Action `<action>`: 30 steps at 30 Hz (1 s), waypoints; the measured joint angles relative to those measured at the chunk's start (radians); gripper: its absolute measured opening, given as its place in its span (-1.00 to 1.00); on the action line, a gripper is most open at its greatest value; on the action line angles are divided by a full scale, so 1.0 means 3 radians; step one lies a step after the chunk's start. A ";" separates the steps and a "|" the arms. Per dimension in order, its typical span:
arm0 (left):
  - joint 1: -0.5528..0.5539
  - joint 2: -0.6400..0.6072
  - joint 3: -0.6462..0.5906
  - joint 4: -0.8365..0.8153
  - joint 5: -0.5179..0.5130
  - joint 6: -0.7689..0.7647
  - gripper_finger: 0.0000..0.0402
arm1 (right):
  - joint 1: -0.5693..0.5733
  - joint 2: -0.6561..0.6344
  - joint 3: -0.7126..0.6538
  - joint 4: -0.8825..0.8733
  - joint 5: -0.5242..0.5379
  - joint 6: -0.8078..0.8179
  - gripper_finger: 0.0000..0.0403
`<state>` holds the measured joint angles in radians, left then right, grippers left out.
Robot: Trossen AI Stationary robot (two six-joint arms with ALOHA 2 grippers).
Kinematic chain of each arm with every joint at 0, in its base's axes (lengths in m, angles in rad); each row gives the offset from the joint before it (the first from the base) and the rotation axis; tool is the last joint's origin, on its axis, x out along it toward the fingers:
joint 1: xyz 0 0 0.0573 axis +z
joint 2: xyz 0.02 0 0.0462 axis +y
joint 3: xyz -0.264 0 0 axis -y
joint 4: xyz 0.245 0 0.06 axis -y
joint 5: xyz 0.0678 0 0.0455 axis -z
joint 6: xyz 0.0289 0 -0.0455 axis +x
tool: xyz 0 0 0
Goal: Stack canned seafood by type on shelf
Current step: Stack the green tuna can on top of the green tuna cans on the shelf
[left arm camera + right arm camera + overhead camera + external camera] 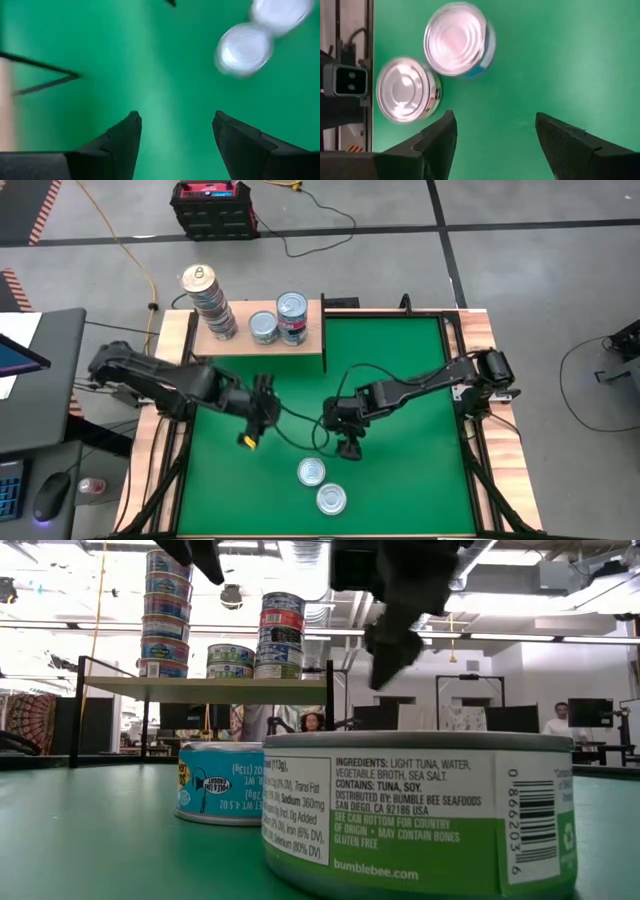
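Observation:
Two silver-lidded tins lie flat on the green mat near its near edge: one with a blue label, also in the right wrist view, and one with a white and green label. The light-wood shelf at the mat's far left carries a tall stack of tins, a short stack and another stack. My left gripper hovers open and empty over the mat, left of the loose tins. My right gripper hovers open and empty, just right of and beyond the blue tin.
The green mat lies bare between the shelf and the loose tins. Dark frame rails run along the table's sides. A cable loops over the mat near the right arm. A desk with a mouse stands left of the table.

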<state>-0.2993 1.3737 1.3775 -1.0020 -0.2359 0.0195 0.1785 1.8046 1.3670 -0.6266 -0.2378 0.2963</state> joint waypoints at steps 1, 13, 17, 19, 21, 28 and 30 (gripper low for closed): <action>-0.0056 0.0007 -0.0087 0.0164 0.0031 -0.0152 0.16 | 0.0033 0.0000 -0.0067 0.0058 0.0000 0.0025 0.44; -0.0620 0.0012 -0.1261 0.2351 -0.0011 -0.1943 0.16 | 0.0598 0.0003 -0.0487 0.0905 0.0027 0.0800 0.44; -0.0700 0.0012 -0.1462 0.2563 -0.0266 -0.2527 0.16 | 0.0799 0.0003 -0.0484 0.0980 0.0346 0.1077 0.44; -0.0757 0.0012 -0.1529 0.2611 -0.0473 -0.2696 0.16 | 0.0873 0.0003 -0.0484 0.0983 0.0527 0.1191 0.44; -0.0828 0.0012 -0.1611 0.2777 -0.0707 -0.2822 0.16 | 0.0922 0.0003 -0.0484 0.0993 0.0666 0.1276 0.44; -0.1089 0.0011 -0.1920 0.3702 -0.1131 -0.2732 0.16 | 0.1000 0.0270 -0.0484 0.1209 0.0802 0.1495 0.44; -0.1164 0.0011 -0.2004 0.3997 -0.1243 -0.2733 0.16 | 0.1031 0.0342 -0.0484 0.1281 0.0805 0.1549 0.44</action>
<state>-0.6484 1.3770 0.7763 0.1971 -0.6087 -0.8005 0.4879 1.9071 1.2217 -0.2422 0.0037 0.7610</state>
